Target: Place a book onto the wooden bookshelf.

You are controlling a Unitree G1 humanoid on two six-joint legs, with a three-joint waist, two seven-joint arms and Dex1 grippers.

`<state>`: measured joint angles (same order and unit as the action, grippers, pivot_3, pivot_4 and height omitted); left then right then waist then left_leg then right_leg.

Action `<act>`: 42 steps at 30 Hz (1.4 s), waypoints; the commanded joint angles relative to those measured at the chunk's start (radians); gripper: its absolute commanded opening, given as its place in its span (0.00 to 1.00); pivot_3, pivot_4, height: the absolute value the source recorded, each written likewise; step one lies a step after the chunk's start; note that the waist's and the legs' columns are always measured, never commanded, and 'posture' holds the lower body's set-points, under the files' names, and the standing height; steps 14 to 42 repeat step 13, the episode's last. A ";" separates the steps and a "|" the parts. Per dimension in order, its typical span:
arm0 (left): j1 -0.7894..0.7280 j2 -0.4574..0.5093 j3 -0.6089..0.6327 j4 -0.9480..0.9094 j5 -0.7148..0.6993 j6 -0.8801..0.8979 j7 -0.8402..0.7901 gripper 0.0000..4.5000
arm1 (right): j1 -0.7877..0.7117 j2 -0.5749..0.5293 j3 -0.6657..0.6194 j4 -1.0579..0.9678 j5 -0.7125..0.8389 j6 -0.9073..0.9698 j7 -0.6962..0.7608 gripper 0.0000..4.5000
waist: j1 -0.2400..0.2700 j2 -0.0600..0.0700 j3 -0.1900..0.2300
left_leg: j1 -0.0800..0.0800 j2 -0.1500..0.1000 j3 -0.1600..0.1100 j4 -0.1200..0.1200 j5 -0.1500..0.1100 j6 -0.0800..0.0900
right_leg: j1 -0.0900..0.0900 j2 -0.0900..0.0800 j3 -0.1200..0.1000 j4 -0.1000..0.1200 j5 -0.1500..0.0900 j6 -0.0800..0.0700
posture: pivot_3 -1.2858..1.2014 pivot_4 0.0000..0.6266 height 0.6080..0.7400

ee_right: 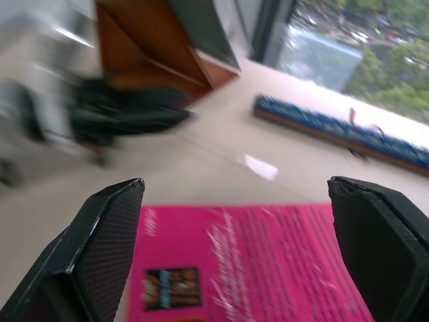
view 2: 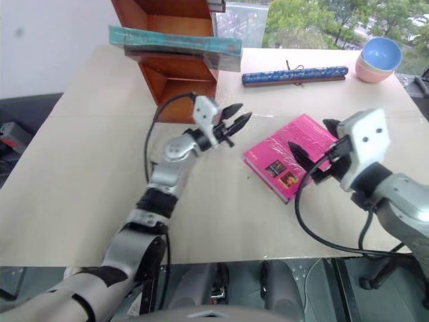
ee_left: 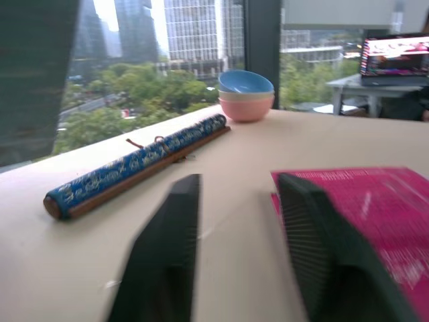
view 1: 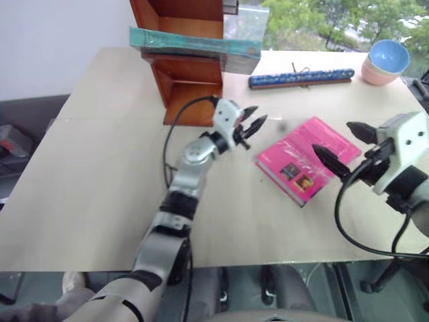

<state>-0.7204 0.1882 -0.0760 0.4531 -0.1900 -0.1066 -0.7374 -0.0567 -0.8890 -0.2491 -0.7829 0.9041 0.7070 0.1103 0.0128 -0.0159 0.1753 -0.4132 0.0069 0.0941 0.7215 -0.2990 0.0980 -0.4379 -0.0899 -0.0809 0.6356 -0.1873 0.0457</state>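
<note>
The teal-green book [view 1: 194, 41] lies flat on a shelf of the reddish-brown wooden bookshelf [view 1: 191, 80] at the back of the table, and its right end sticks out past the side panel. My left gripper [view 1: 260, 114] hangs just right of the shelf's foot, apart from the book. Its fingers [ee_left: 167, 248] stand open with nothing between them. My right gripper [view 1: 332, 137] is wide open and empty above the right part of a bright pink book [view 1: 301, 157] that lies on the table.
A long blue patterned roll [view 1: 301, 78] lies at the back of the table. Stacked blue and pink bowls [view 1: 385, 62] stand at the back right corner. The beige table [view 1: 100, 181] is bare on its left half. A window runs behind it.
</note>
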 commanded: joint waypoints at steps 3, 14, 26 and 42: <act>0.125 0.213 0.114 -0.256 -0.155 0.269 -0.119 0.99 | 0.181 -0.012 -0.121 -0.006 -0.109 -0.016 0.118 1.00 | 0.004 0.000 0.000 | -0.001 0.000 -0.002 0.000 0.000 0.000 | -0.001 0.000 -0.001 0.001 0.000 0.000 | 0.52 0.24 0.98; 0.567 0.696 0.356 -0.583 -0.346 0.575 -0.402 0.99 | 0.647 0.008 -0.555 -0.050 -0.147 0.004 0.498 1.00 | 0.002 0.003 -0.001 | 0.006 0.003 -0.005 -0.004 -0.004 -0.009 | 0.009 0.002 -0.003 -0.009 -0.005 0.001 | 0.52 0.24 0.98; 0.567 0.696 0.356 -0.583 -0.346 0.575 -0.402 0.99 | 0.647 0.008 -0.555 -0.050 -0.147 0.004 0.498 1.00 | 0.002 0.003 -0.001 | 0.006 0.003 -0.005 -0.004 -0.004 -0.009 | 0.009 0.002 -0.003 -0.009 -0.005 0.001 | 0.52 0.24 0.98; 0.567 0.696 0.356 -0.583 -0.346 0.575 -0.402 0.99 | 0.647 0.008 -0.555 -0.050 -0.147 0.004 0.498 1.00 | 0.002 0.003 -0.001 | 0.006 0.003 -0.005 -0.004 -0.004 -0.009 | 0.009 0.002 -0.003 -0.009 -0.005 0.001 | 0.52 0.24 0.98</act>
